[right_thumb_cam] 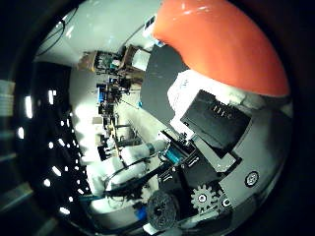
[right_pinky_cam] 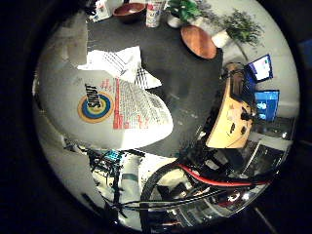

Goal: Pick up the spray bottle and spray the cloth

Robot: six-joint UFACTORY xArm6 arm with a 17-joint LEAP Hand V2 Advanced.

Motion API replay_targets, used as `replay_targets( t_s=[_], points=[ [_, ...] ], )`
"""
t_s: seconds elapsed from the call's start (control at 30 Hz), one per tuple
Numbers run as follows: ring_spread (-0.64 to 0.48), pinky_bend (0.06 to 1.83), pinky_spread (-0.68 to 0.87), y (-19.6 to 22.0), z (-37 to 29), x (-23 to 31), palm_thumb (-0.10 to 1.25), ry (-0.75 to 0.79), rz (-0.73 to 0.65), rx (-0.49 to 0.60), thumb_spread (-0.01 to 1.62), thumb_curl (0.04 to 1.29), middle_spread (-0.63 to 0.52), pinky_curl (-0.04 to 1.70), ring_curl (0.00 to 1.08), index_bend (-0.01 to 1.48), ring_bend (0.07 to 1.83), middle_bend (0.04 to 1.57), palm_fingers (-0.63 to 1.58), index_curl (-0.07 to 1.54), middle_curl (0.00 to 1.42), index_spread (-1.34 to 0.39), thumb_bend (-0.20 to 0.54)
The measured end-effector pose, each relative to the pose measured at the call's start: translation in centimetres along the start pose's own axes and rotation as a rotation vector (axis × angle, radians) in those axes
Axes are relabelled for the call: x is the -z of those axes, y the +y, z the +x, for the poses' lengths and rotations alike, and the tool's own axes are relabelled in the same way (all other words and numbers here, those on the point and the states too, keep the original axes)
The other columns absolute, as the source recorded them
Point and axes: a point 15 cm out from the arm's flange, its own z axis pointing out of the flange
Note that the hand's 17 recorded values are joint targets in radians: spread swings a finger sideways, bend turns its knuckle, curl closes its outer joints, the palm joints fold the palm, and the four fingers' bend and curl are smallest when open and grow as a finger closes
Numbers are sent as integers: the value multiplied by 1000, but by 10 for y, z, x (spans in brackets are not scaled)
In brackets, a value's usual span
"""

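- Spray bottle (right_pinky_cam: pixel 102 109) is right up against the palm: its white labelled body fills a big chunk of the little-finger-side view, and its orange-red top (right_thumb_cam: pixel 221 44) looms large in the thumb-side view.
- Hand (right_thumb_cam: pixel 206 147) looks clamped on the spray bottle, with black and geared finger parts curled in just beside it.
- Cloth (right_pinky_cam: pixel 124 66), white with a printed pattern, lies on the dark table (right_pinky_cam: pixel 185 83), partly behind the bottle.
- Brown bowl (right_pinky_cam: pixel 129 10), wooden plate (right_pinky_cam: pixel 199 41) and potted plants (right_pinky_cam: pixel 187 12) sit at the table's far edge.

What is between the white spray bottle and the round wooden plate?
In the little finger side view, the cloth and then bare dark table lie between the spray bottle and the wooden plate. The cloth sits right next to the bottle.
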Motion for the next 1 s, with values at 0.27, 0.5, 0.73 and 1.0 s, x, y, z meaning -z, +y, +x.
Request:
replay_targets(
  t_s=[0.27, 0.5, 0.73, 1.0],
  points=[
    [-224, 1312, -317, -7, 11, -20, 1006, 24, -28, -15, 690, 1055, -187, 623, 598, 1146, 1428, 1345, 1201, 718, 729, -284, -14],
    [-224, 1314, -317, -13, 18, -112, 1001, 4, -139, -32, 694, 1054, -187, 620, 606, 1143, 1425, 1345, 1201, 716, 728, -285, -15],
    [-223, 1315, -317, -11, 18, -155, 1011, 4, -168, -41, 701, 1051, -187, 618, 611, 1137, 1429, 1345, 1202, 717, 728, -288, -14],
    [-220, 1314, -316, -18, 7, -100, 1008, 13, -53, -15, 708, 1051, -187, 616, 613, 1133, 1430, 1343, 1206, 719, 726, -289, -14]
  ],
)
